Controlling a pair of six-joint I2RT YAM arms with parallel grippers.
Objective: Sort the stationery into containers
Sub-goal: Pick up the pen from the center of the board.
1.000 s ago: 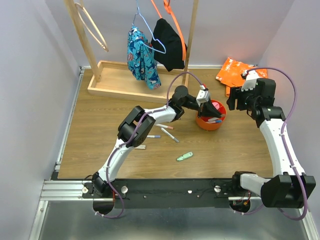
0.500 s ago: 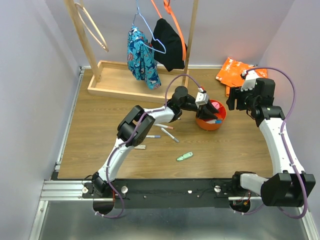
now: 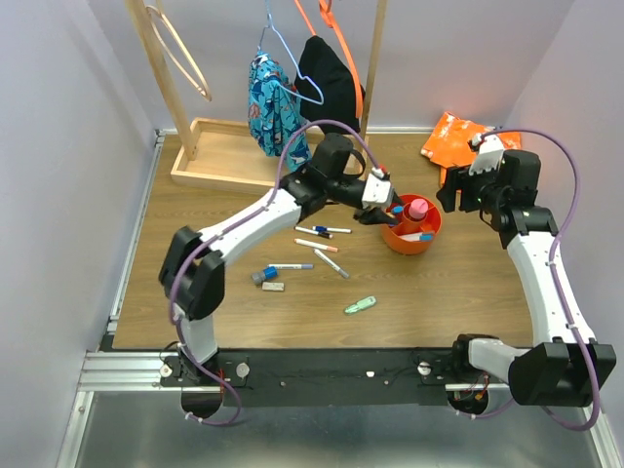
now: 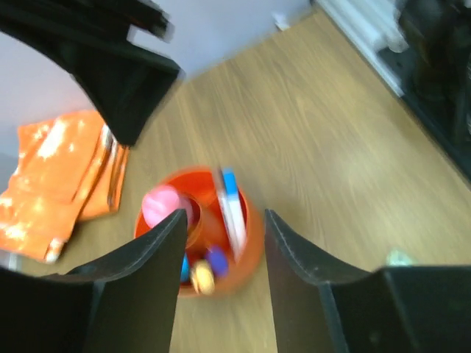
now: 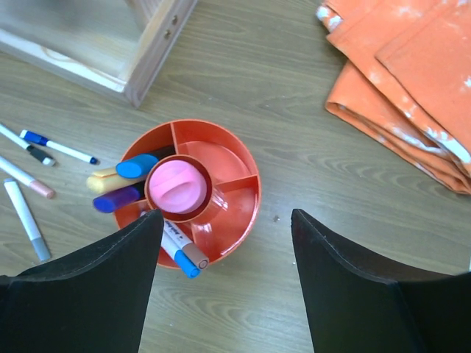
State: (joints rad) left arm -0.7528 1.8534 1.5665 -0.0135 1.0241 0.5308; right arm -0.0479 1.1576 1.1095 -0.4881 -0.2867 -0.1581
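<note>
While earlier shut over the orange cup (image 3: 410, 240), left gripper (image 4: 223, 220) now back, jaws apart (right gripper (image 5: 226, 217) wide).

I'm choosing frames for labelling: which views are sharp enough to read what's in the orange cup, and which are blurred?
Left wrist: blurred, the orange cup and its contents smeared, the fingers soft-edged. Right wrist: crisp, dividers and pink highlighter clear. Top external: sharp and evenly lit, but the cup looks small.
</note>
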